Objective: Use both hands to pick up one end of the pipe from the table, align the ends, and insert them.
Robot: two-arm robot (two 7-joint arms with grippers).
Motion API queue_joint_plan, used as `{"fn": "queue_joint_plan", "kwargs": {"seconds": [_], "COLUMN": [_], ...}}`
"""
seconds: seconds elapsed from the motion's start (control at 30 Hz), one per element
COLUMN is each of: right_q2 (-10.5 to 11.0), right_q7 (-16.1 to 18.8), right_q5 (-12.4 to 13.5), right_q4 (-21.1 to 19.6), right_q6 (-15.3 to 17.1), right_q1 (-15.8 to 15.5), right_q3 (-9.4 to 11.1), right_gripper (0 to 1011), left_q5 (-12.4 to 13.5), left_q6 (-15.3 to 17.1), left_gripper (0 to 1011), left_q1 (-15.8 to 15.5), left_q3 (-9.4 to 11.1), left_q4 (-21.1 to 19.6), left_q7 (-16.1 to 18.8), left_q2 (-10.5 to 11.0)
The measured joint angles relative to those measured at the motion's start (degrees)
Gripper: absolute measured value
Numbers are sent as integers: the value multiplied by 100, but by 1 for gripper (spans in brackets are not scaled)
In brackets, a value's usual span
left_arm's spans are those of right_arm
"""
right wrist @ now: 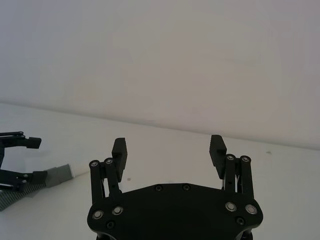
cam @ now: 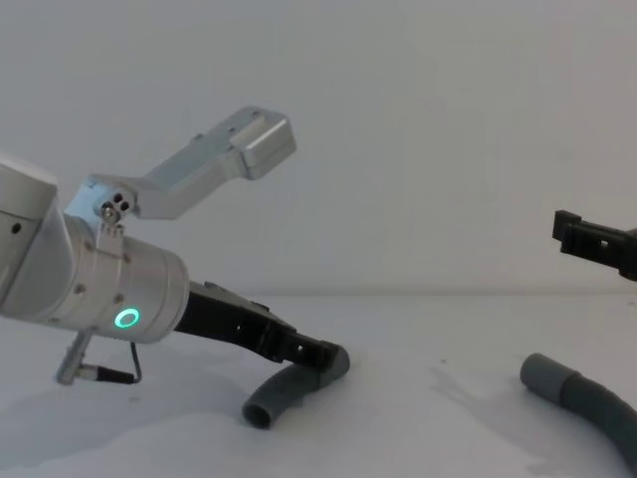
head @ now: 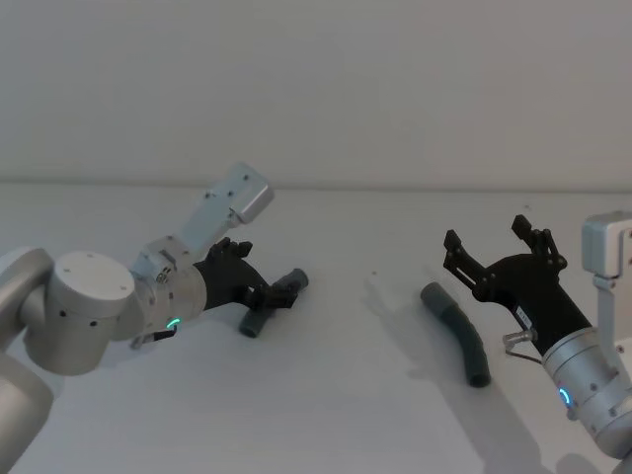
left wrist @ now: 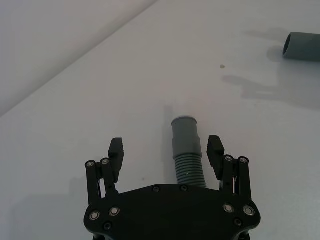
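The short curved pipe piece [head: 259, 314] lies on the white table [head: 346, 415] at the left. My left gripper [head: 272, 293] is low over it and open. In the left wrist view its fingers [left wrist: 116, 152] straddle the narrow grey cuff [left wrist: 186, 134] without closing on it. The longer pipe piece [head: 459, 334] lies at the right, its wide socket cuff [head: 433, 294] pointing toward the middle. My right gripper [head: 487, 232] hovers open above and behind that piece, holding nothing [right wrist: 169, 145]. From the chest, the short piece [cam: 289, 388] curves down under the left fingers.
A pale wall rises behind the table's far edge [head: 395, 188]. Bare table lies between the two pipe pieces. The left arm's silver wrist with its green ring [cam: 126, 319] stands large at the left of the chest view.
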Motion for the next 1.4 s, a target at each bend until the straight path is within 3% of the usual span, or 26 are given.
{"fn": "queue_joint_plan", "kwargs": {"seconds": [0.63,1.4], "right_q2": [0,0], "right_q7": [0,0], "right_q5": [0,0], "right_q4": [0,0], "right_q6": [0,0], "right_q1": [0,0], "right_q3": [0,0], "right_gripper": [999,999], "left_q5": [100,148], "left_q6": [-61,-2], "left_gripper": [1001,1001], "left_q1": [-137,-109], "left_q3": [78,9], "left_q4": [396,499], "left_q7": [-149,-208], "left_q2": [-212,-329]}}
